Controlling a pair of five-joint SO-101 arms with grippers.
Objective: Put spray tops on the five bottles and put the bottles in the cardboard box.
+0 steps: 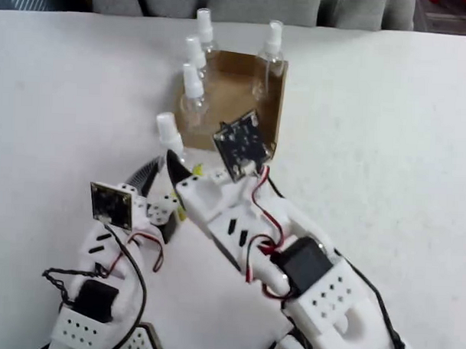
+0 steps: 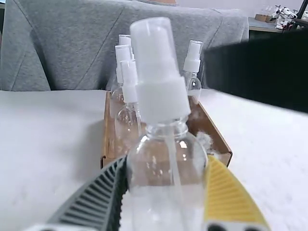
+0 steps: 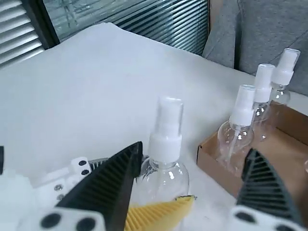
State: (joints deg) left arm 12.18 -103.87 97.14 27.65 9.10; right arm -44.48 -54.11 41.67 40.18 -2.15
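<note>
The left gripper (image 2: 166,202) is closed on the clear round bottle with white spray top (image 1: 168,132). The bottle is upright, long axis vertical, just beside the 7 o'clock corner of the brown cardboard box (image 1: 280,107). In the high view the box centre lies at 2 o'clock from it. The right gripper (image 3: 192,178) is spread wide near the same bottle. 4 other capped bottles (image 1: 193,104) stand inside: 3 along the 9 o'clock wall, 1 at the 1 o'clock corner. Bare floor remains between them. The white table (image 1: 388,111) is flat.

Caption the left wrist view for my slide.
Left tool grips a clear round bottle with white spray top; four capped bottles stand in a brown cardboard box behind.
</note>
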